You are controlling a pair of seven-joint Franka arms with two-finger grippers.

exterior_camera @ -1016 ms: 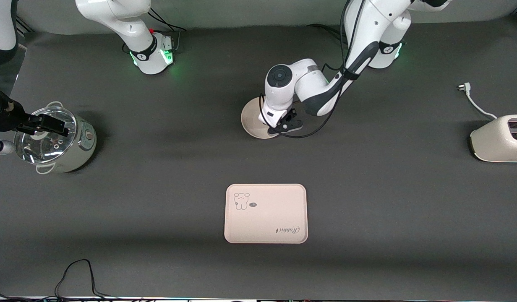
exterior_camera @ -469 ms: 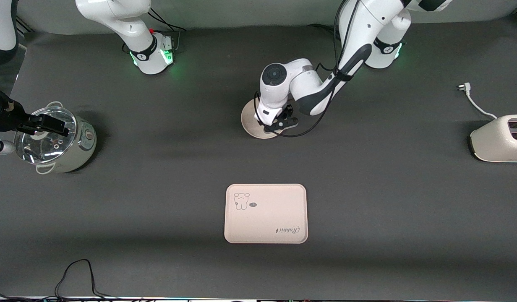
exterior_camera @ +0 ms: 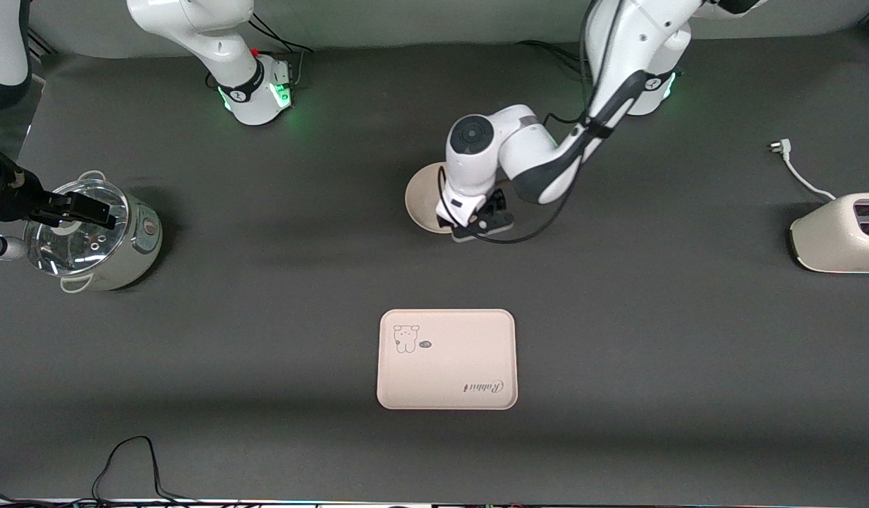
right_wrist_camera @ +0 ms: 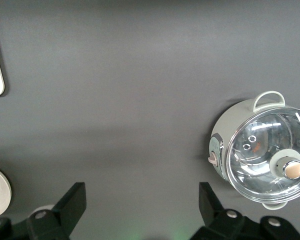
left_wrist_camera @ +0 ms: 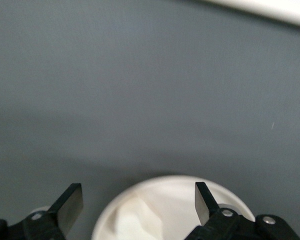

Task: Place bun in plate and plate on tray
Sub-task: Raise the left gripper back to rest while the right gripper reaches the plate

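Left arm has swung slightly toward the front camera and its own end of the table since a half second ago; left gripper (exterior_camera: pixel 477 227) now sits over the plate's (exterior_camera: pixel 422 201) near rim. Fingers (left_wrist_camera: pixel 70 205) spread wide, holding nothing. In the left wrist view the bun (left_wrist_camera: pixel 140 220) lies in the plate (left_wrist_camera: pixel 225 192), between the open fingers. Plate is on the mat, farther from the front camera than the tray (exterior_camera: pixel 446 359), well apart from it. Tray unmoved. Right arm waits, its gripper (right_wrist_camera: pixel 140 207) open and empty, high above the mat; the pot (right_wrist_camera: pixel 262 150) shows below it. Pot (exterior_camera: pixel 96 236) sits toward the right arm's end, toaster (exterior_camera: pixel 840 233) toward the left arm's end.
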